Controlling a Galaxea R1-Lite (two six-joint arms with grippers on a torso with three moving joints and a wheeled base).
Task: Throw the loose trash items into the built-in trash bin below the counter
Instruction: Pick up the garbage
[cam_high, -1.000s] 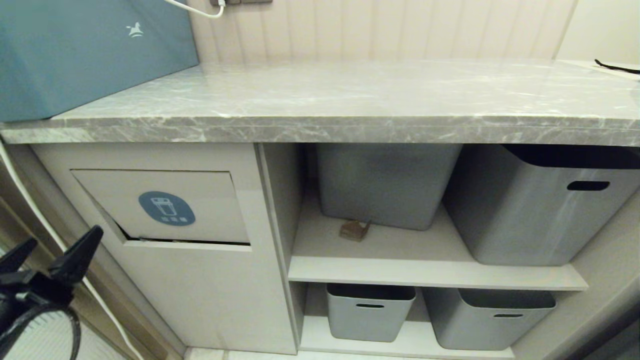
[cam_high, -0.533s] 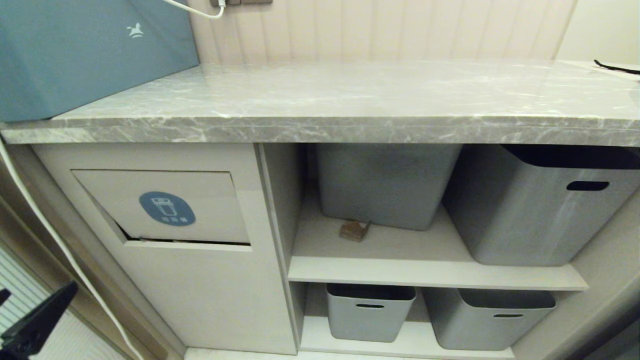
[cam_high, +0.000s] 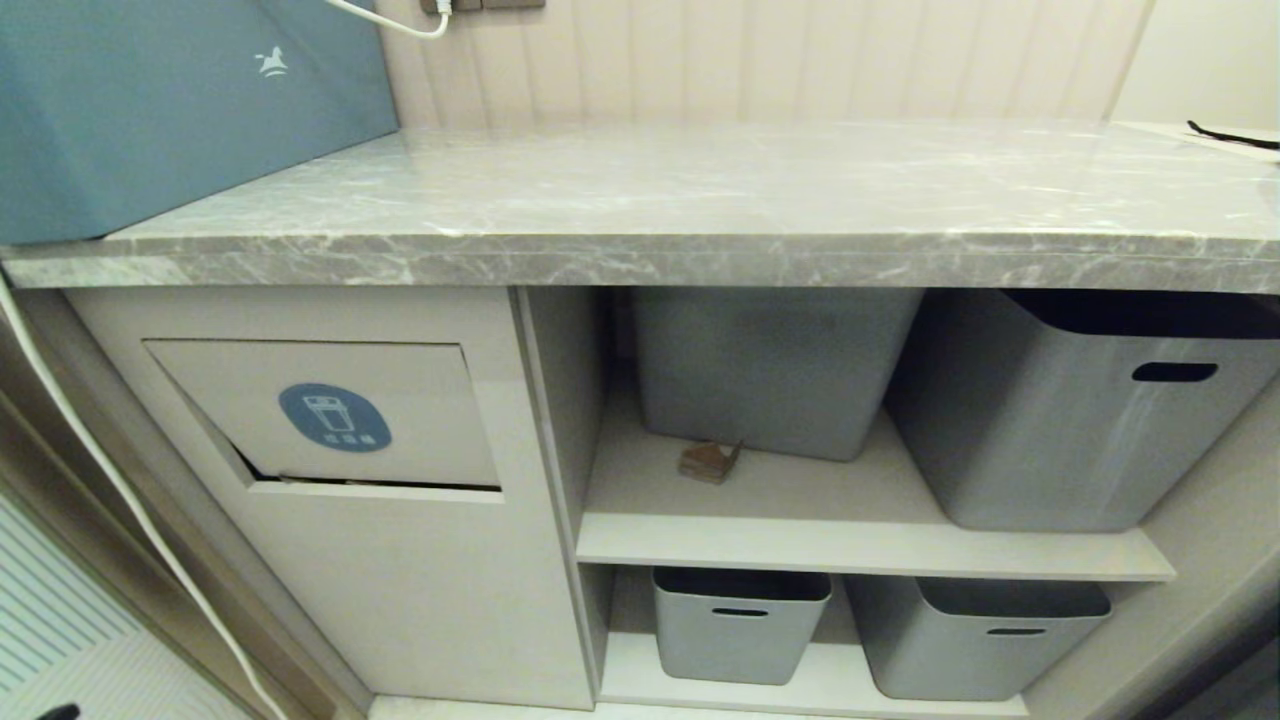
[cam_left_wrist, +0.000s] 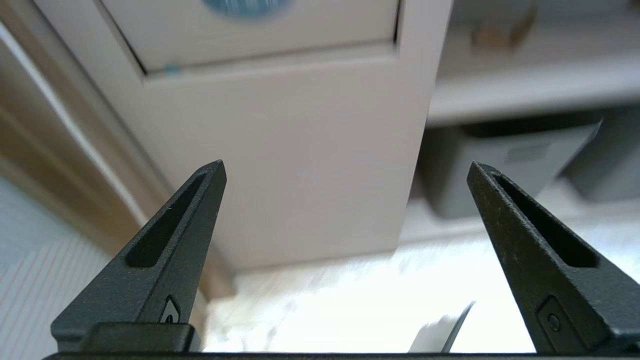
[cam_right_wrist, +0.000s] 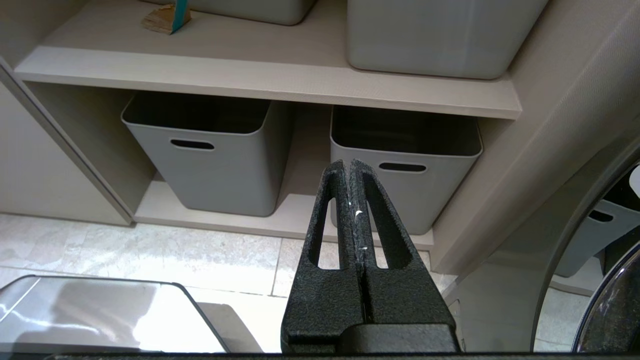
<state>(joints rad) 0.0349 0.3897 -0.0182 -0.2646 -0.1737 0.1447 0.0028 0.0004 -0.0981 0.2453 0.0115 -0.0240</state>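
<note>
Cardboard scrap (cam_high: 709, 461) on the shelf (cam_high: 800, 520) looks light and stiff. Left tool (cam_left_wrist: 345, 172), wide and empty, should pinch its raised edge.

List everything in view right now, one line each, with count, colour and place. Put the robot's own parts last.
Counter: one, grey marble-look, across the top.
Box: one, teal-blue, on the counter's left end.
Cable: one, white, hanging down the cabinet's left side.
Bin flap: one, beige with blue oval sticker, in the left cabinet panel.
Cardboard scrap: one, brown with a teal patch, on the upper shelf.
Tubs: four, grey; two on the upper shelf, two below.
Floor: pale tiles.
Left gripper: black, open and empty, low before the bin panel.
Right gripper: black, shut, facing the lower tubs.
</note>
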